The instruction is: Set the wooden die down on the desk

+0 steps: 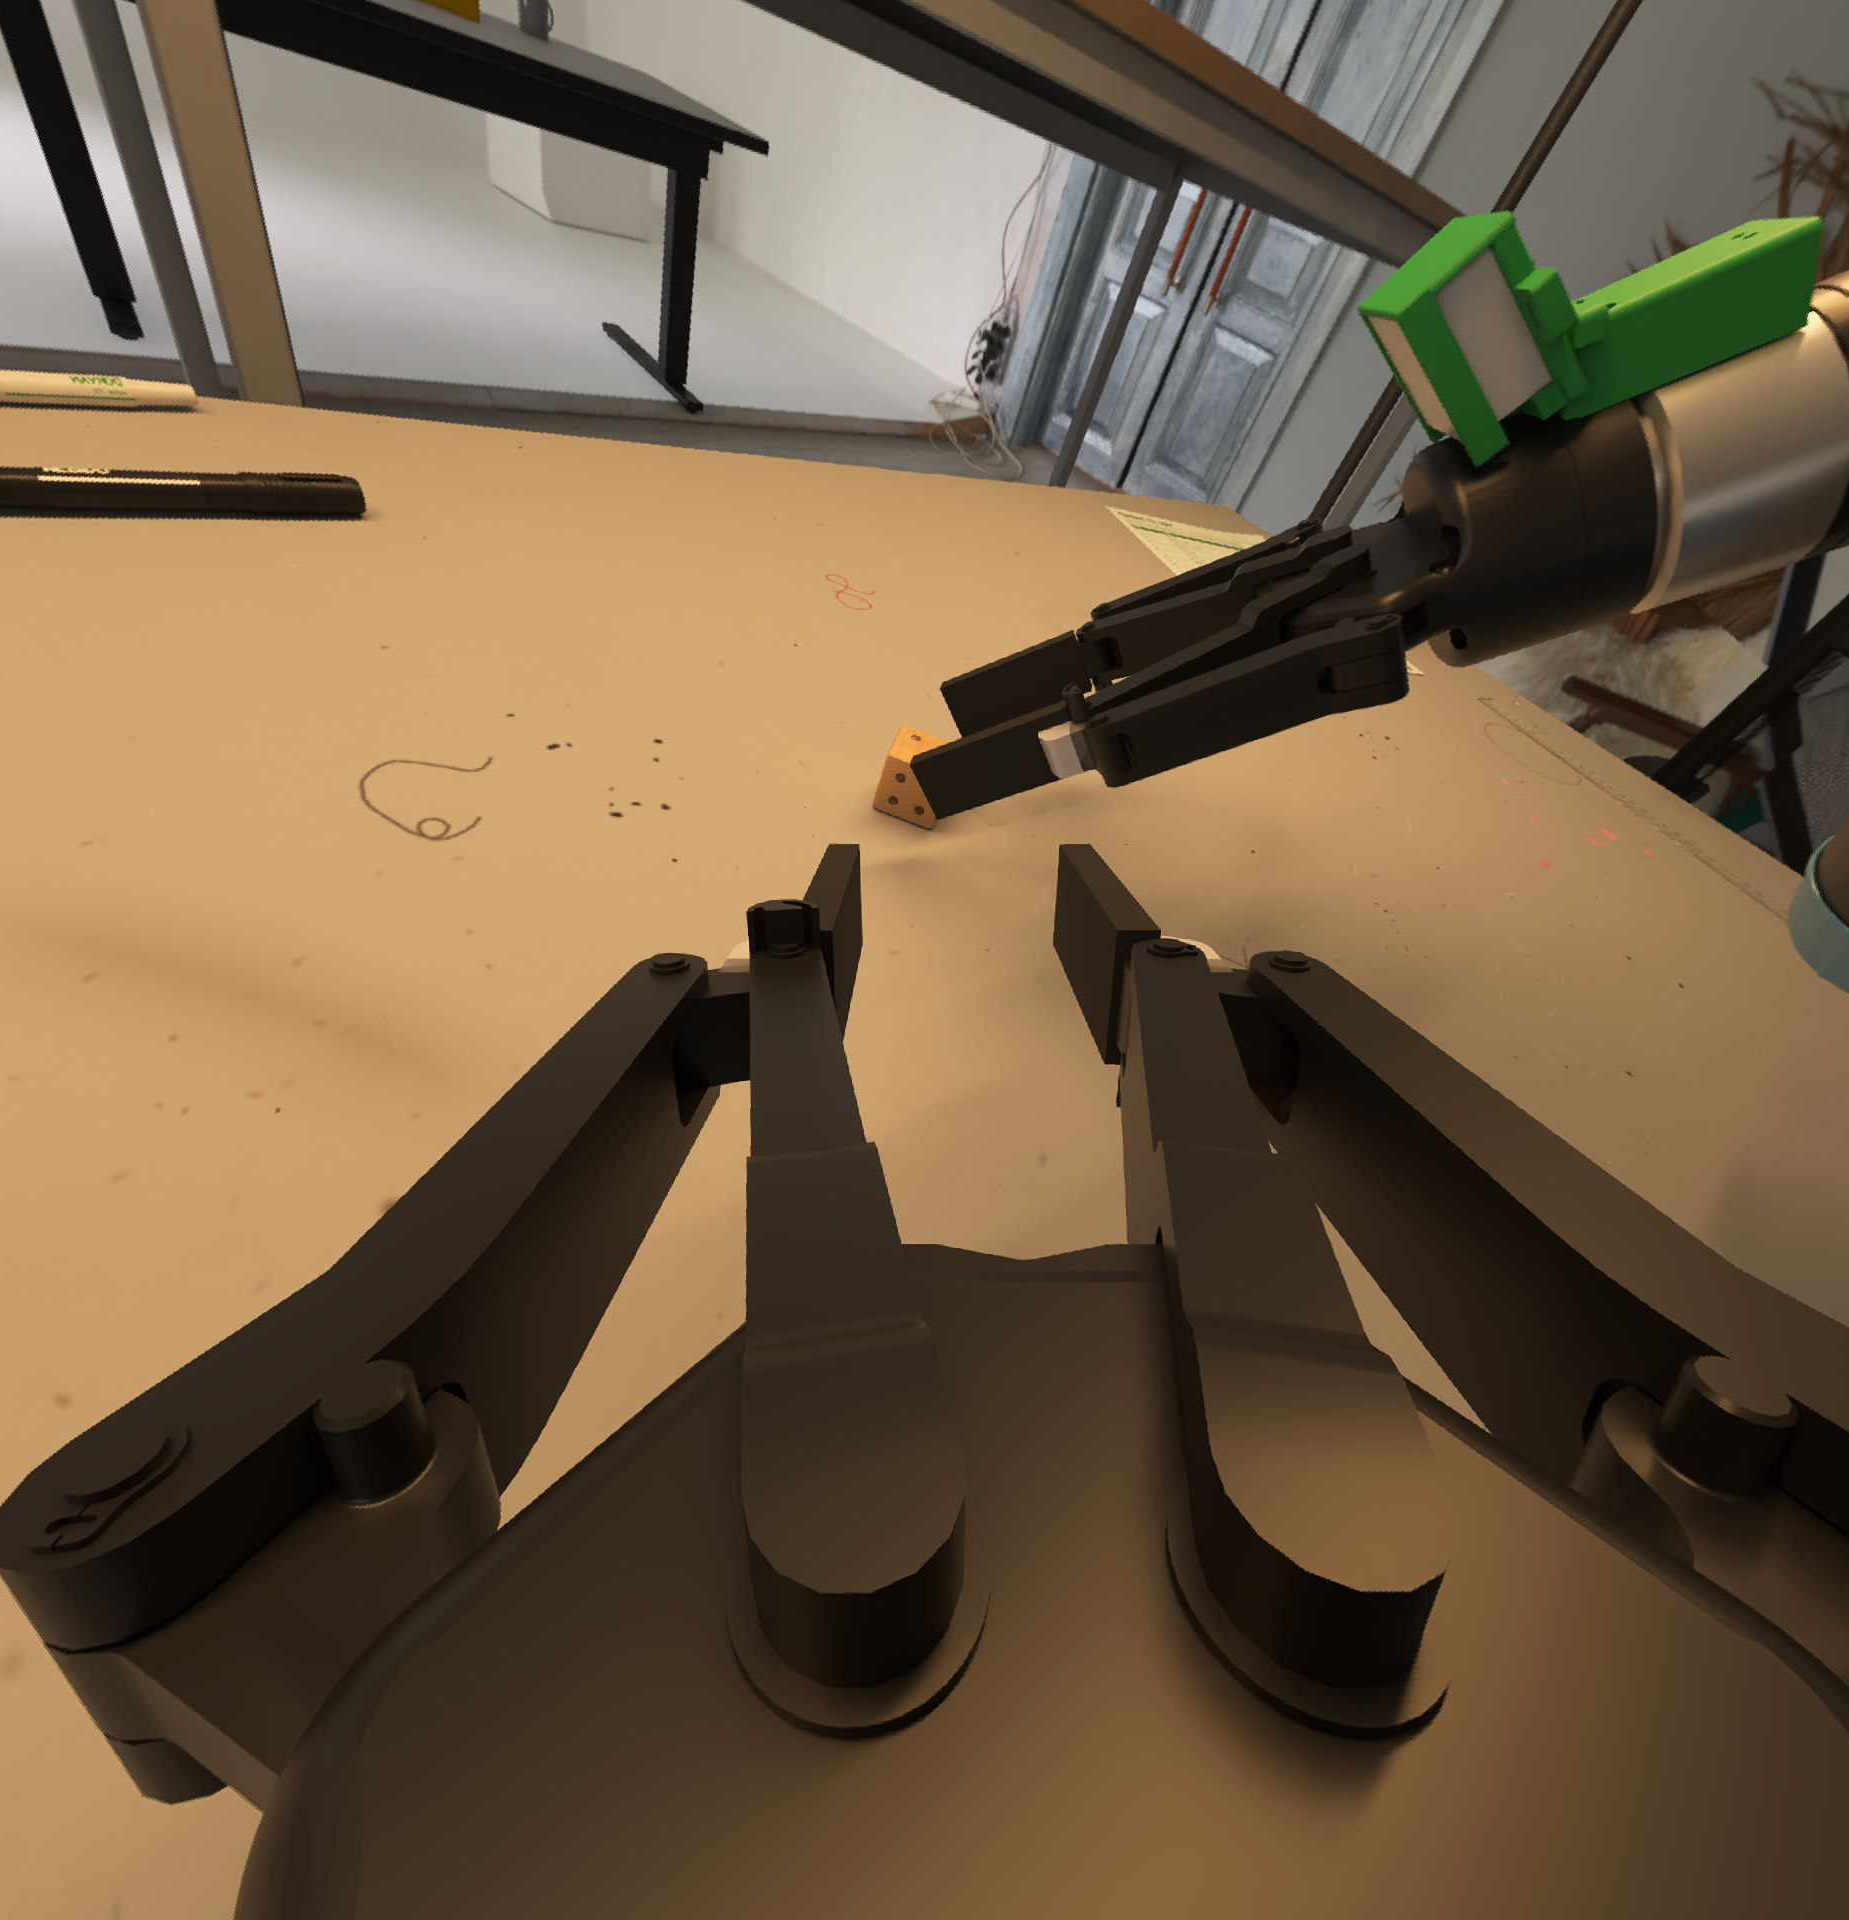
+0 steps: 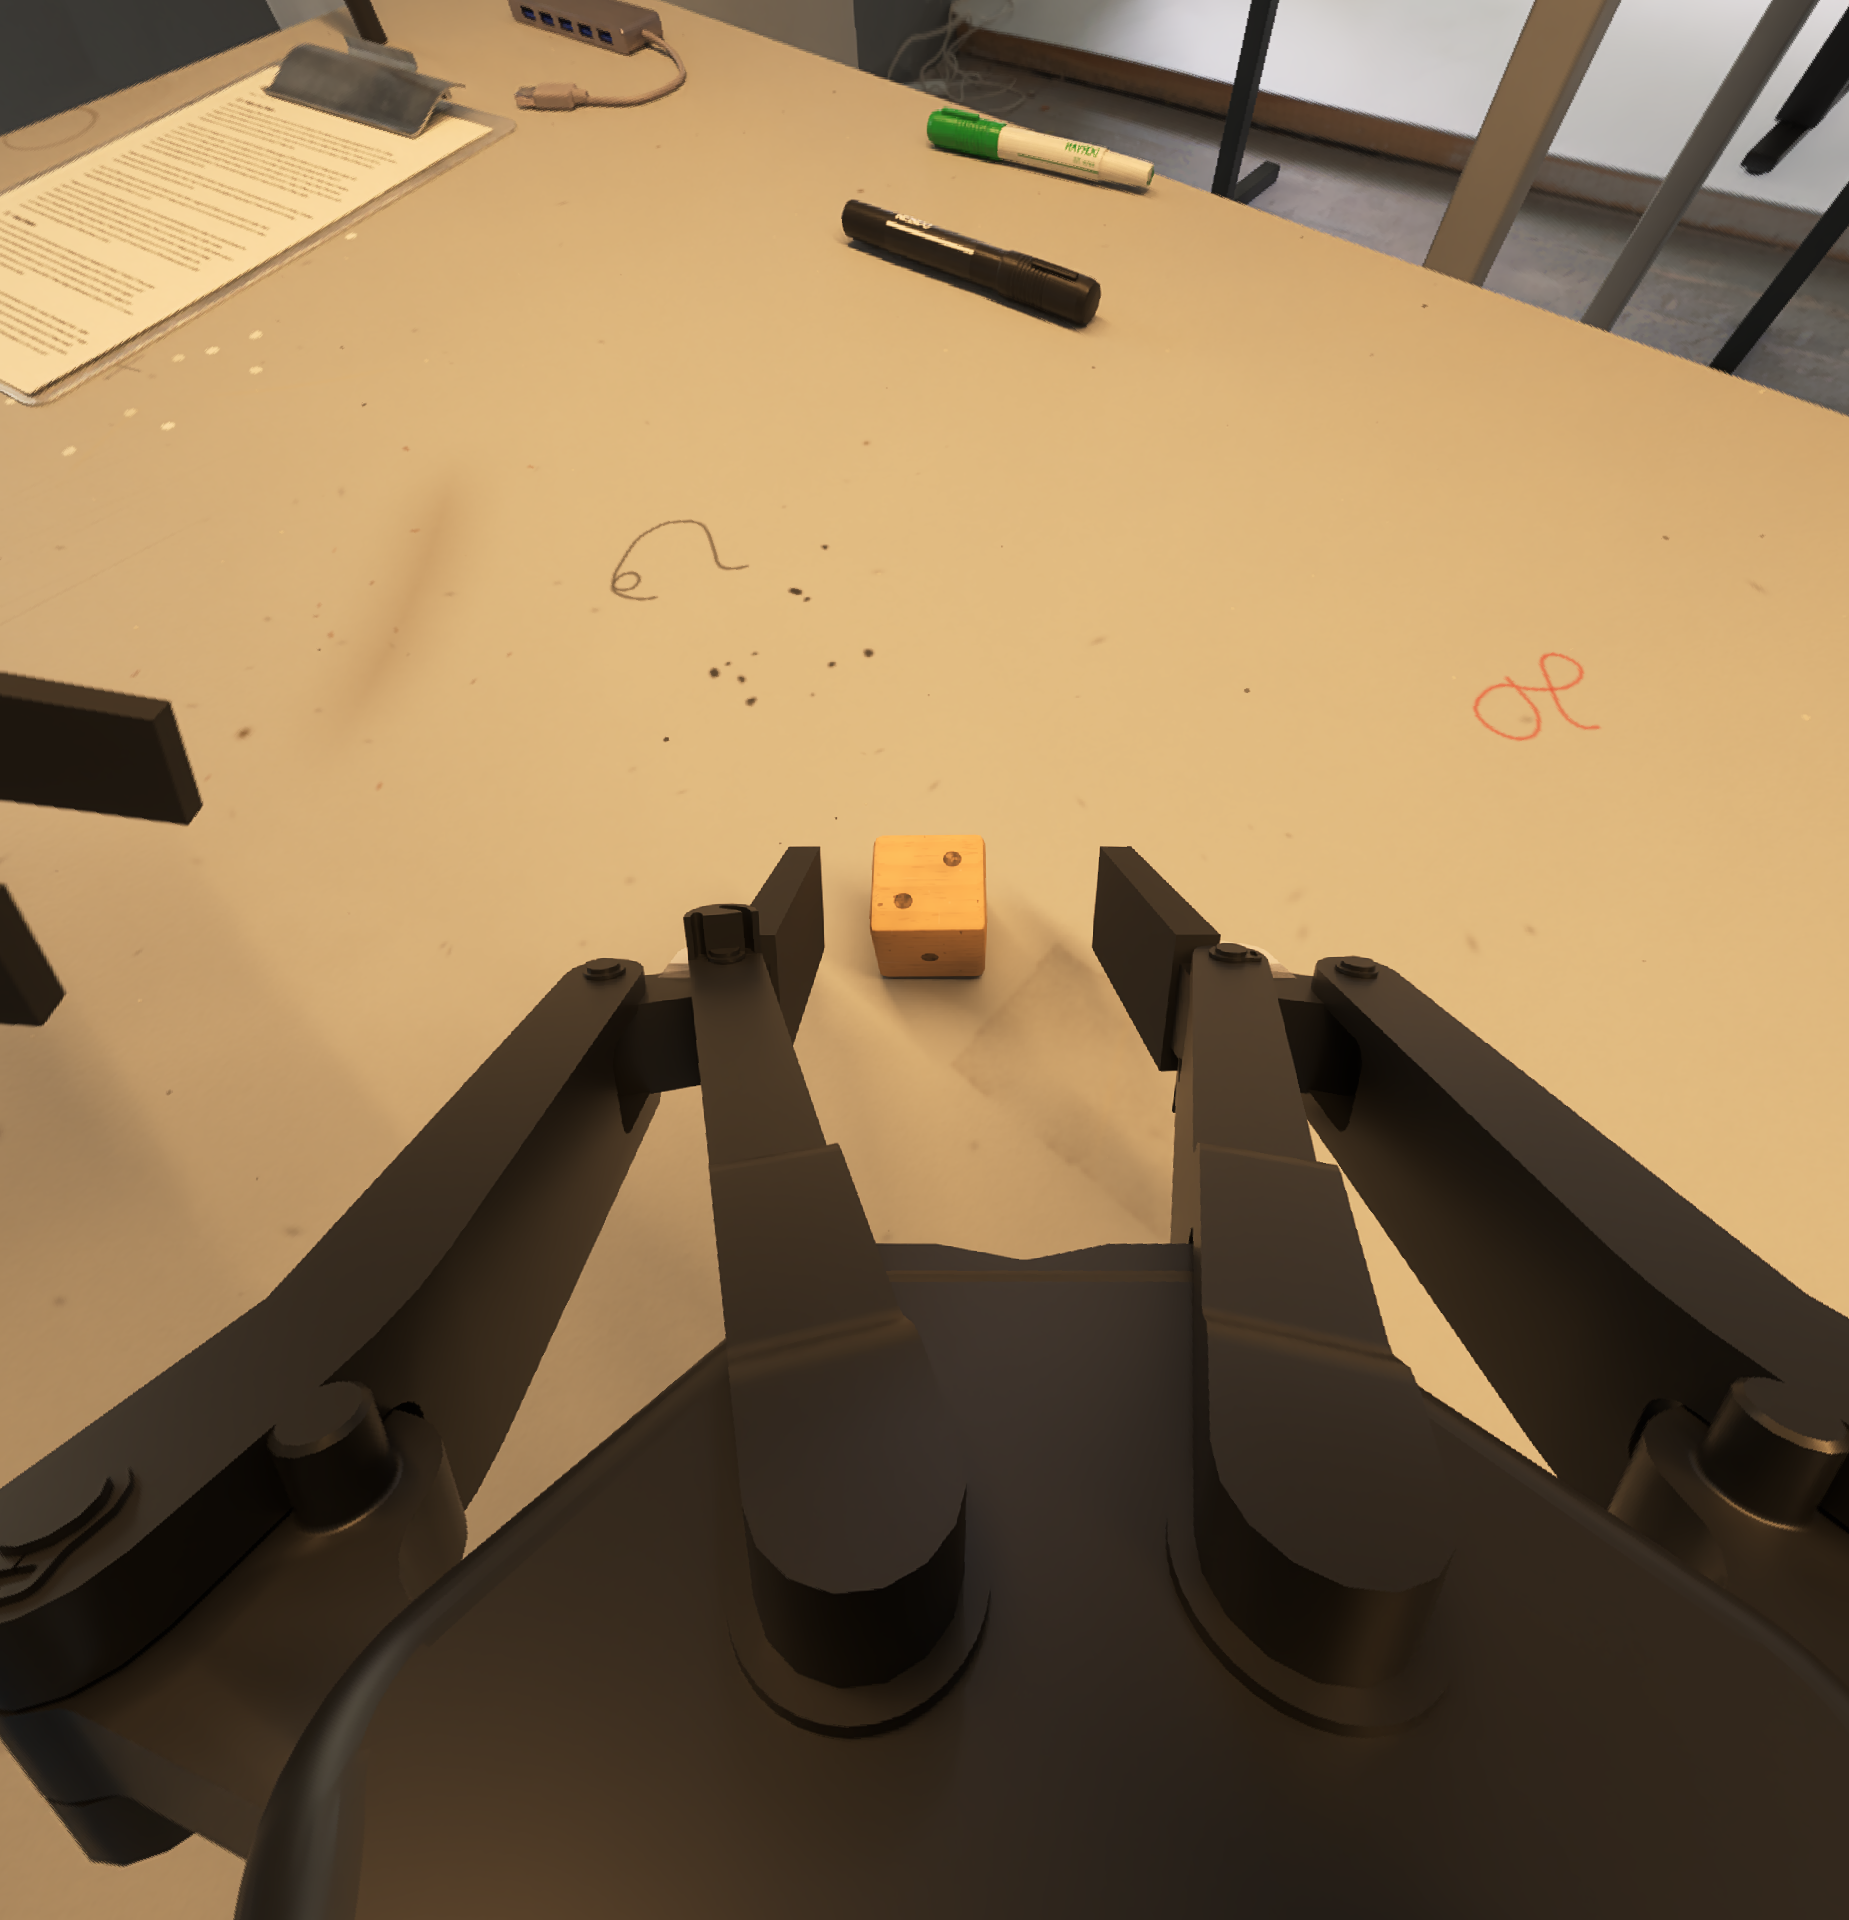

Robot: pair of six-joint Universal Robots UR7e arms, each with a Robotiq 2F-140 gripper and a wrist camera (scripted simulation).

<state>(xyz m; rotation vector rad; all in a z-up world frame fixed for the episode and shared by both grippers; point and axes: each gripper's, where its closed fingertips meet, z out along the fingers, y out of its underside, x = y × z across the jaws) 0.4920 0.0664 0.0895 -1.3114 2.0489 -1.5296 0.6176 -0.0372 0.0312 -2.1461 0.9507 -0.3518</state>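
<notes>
The wooden die (image 2: 928, 904) sits flat on the tan desk (image 2: 1315, 520), between the two fingers of my right gripper (image 2: 959, 871). The jaws stand open with a gap on each side of the die, nearer the left finger. In the left wrist view the die (image 1: 904, 790) rests on the desk at the tips of the right gripper (image 1: 935, 743), partly hidden by the near finger. My left gripper (image 1: 956, 883) is open and empty, just short of the die. Its fingers (image 2: 78, 743) show at the left edge of the right wrist view.
A black marker (image 2: 970, 262) and a green-capped white marker (image 2: 1039, 151) lie near the desk's far edge. A clipboard with a printed sheet (image 2: 193, 208) and a USB hub (image 2: 587, 21) are at the far left. Pen scribbles mark the desk.
</notes>
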